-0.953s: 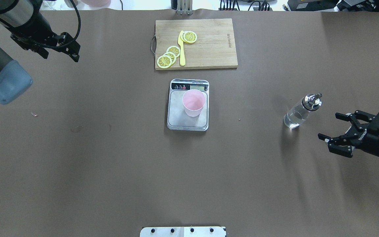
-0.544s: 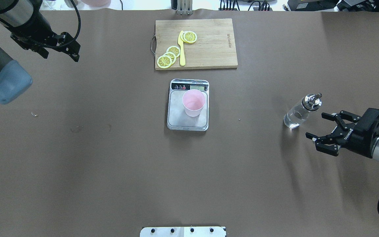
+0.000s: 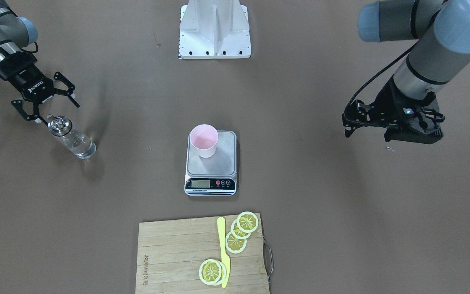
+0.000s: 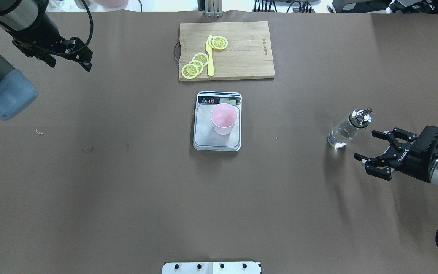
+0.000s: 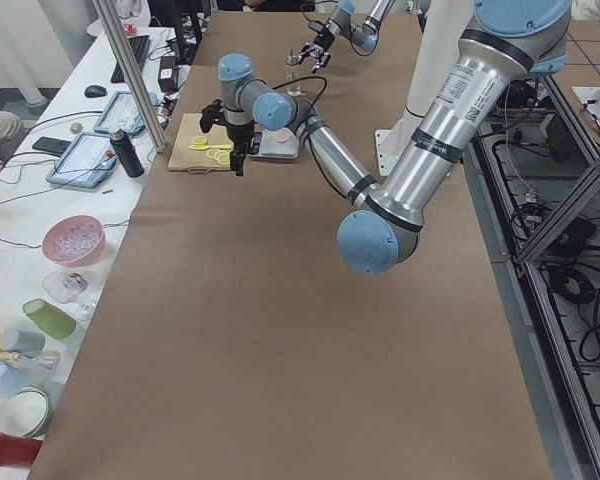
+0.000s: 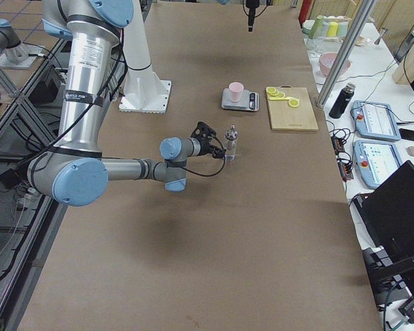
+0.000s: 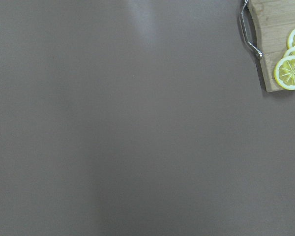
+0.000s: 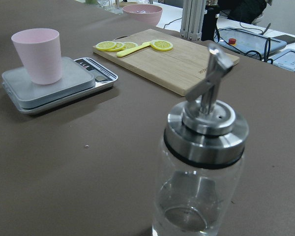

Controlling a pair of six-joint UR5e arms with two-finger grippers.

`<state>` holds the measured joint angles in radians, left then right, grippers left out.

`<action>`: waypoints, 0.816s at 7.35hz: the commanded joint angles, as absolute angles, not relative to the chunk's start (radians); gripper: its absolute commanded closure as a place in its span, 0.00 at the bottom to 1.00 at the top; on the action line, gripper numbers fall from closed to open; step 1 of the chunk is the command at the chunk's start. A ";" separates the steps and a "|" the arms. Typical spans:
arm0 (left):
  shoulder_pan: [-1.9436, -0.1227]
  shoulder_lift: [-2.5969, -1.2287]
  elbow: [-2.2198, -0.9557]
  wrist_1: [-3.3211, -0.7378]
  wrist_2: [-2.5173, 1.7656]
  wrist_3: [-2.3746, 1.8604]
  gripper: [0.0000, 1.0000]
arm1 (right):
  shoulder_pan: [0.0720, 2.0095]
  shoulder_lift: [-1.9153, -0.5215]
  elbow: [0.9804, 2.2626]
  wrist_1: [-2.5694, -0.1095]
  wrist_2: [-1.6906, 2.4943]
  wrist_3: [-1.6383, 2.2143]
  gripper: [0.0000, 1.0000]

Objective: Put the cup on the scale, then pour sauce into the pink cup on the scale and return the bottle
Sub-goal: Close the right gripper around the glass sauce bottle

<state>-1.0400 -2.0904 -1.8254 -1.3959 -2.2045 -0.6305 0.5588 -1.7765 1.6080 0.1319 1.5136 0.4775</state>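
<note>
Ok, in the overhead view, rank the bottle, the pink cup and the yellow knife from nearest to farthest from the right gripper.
From the right gripper:
1. Bottle, just ahead of it, on the right side.
2. Pink cup, on the scale in the centre.
3. Yellow knife, on the cutting board at the far side, beyond the scale.

light: bright, even | shadows: soft | focus: sharp | glare: none
</note>
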 commanded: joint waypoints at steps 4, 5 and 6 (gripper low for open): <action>-1.040 -2.086 -1.827 -1.396 -2.204 -0.630 0.02 | 0.557 -1.756 1.597 0.146 1.483 0.480 0.04; -1.040 -2.085 -1.825 -1.396 -2.204 -0.624 0.02 | 0.557 -1.753 1.583 0.146 1.482 0.477 0.04; -1.040 -2.085 -1.825 -1.396 -2.204 -0.617 0.02 | 0.557 -1.732 1.562 0.146 1.480 0.477 0.04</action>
<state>-1.0400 -2.0856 -1.8261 -1.3959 -2.2043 -0.6246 0.5569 -1.7499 1.5832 0.1457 1.4823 0.4785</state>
